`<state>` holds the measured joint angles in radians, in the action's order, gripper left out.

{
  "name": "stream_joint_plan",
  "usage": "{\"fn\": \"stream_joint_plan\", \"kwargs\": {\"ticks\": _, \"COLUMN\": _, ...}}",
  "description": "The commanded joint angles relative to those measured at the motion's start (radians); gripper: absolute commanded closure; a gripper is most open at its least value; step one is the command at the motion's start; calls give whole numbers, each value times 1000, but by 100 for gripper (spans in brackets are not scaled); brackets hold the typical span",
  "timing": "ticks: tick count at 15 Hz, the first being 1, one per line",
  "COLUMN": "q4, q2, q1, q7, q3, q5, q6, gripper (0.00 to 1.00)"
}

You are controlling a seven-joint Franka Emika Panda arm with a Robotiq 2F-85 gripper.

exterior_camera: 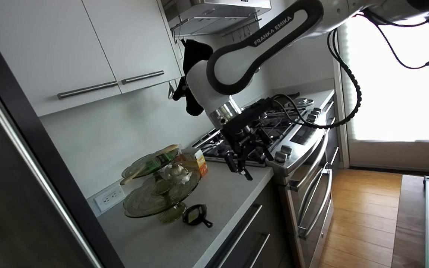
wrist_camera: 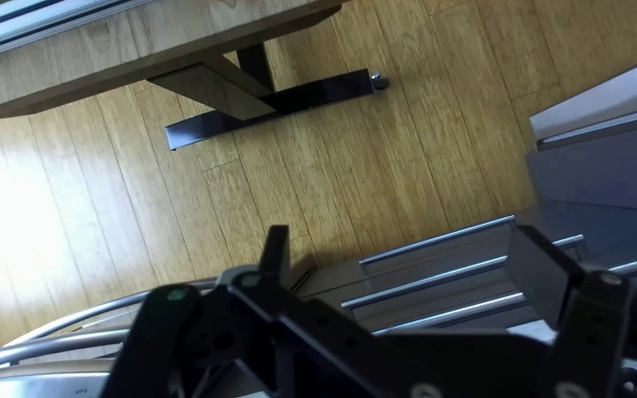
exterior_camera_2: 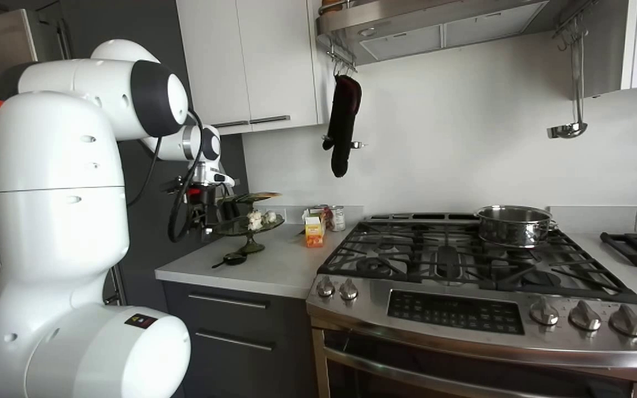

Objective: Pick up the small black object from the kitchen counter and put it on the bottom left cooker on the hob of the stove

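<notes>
The small black object (exterior_camera: 195, 215) lies on the kitchen counter (exterior_camera: 233, 191) beside the foot of a green glass stand, its stub handle towards the counter's front edge. It also shows in an exterior view (exterior_camera_2: 234, 258), and is out of sight in the wrist view. The hob (exterior_camera_2: 448, 262) has black grates; its front left burner (exterior_camera_2: 376, 266) has nothing on it. The stove (exterior_camera_2: 363, 315) stands right beside the counter. My gripper (exterior_camera: 258, 166) is open and empty, near the counter's front edge, towards its left end. Its spread fingers show in the wrist view (wrist_camera: 401, 237), over drawer fronts and floor.
The two-tier glass stand (exterior_camera: 151, 203) holds garlic and wooden utensils. An orange box (exterior_camera_2: 314, 235) and cans stand near the wall. A steel pot (exterior_camera_2: 515, 226) sits at the hob's back right. A black oven mitt (exterior_camera_2: 343, 127) hangs below the hood (exterior_camera_2: 429, 33).
</notes>
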<state>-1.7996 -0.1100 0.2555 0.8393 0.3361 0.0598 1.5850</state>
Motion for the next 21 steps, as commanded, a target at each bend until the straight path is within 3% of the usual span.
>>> {"fn": "stream_joint_plan", "kwargs": {"ticks": 1, "q4": 9, "q2": -23, "q1": 30, "q7": -48, "q3": -27, "q5": -10, "q6": 39, "gripper": 0}}
{"fn": "stream_joint_plan", "kwargs": {"ticks": 6, "q4": -18, "q2": -89, "q1": 64, "q7": -122, "q3": -25, "q5": -3, "q6": 245, "gripper": 0}}
{"fn": "stream_joint_plan", "kwargs": {"ticks": 11, "q4": -15, "q2": -183, "q1": 114, "q7": -91, "q3": -44, "q5": -47, "q6": 478, "gripper": 0}}
{"fn": "stream_joint_plan", "kwargs": {"ticks": 16, "q4": 3, "q2": -266, "q1": 178, "q7": -65, "q3": -103, "q5": -214, "q6": 668, "gripper": 0}}
{"fn": "stream_joint_plan", "kwargs": {"ticks": 17, "q4": -6, "q2": -238, "q1": 159, "q7": -86, "q3": -90, "q5": -147, "q6": 618, "gripper": 0}}
{"fn": "stream_joint_plan", "kwargs": {"ticks": 21, "q4": -1, "q2": -248, "q1": 165, "q7": -86, "q3": -96, "q5": -152, "q6": 629, "gripper": 0}}
